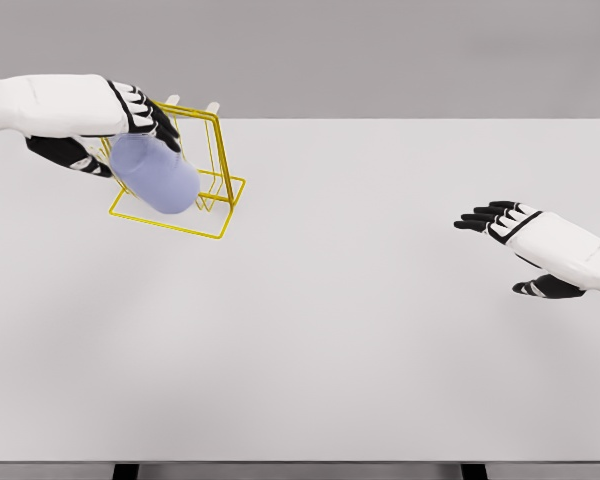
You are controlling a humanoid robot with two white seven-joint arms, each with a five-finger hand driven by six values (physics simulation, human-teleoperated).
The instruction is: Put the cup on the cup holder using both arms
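Note:
A pale lavender cup (156,173) is tilted on its side in my left hand (130,125), whose fingers are shut around its upper part. The cup hangs over the yellow wire cup holder (212,190), which stands at the far left of the white table; whether the cup touches the wires cannot be told. Part of the holder's frame is hidden behind the cup and hand. My right hand (500,225) hovers over the table's right side, fingers spread and holding nothing, far from the holder.
The white table (340,320) stretches across the view, with its front edge near the bottom and two dark legs below it.

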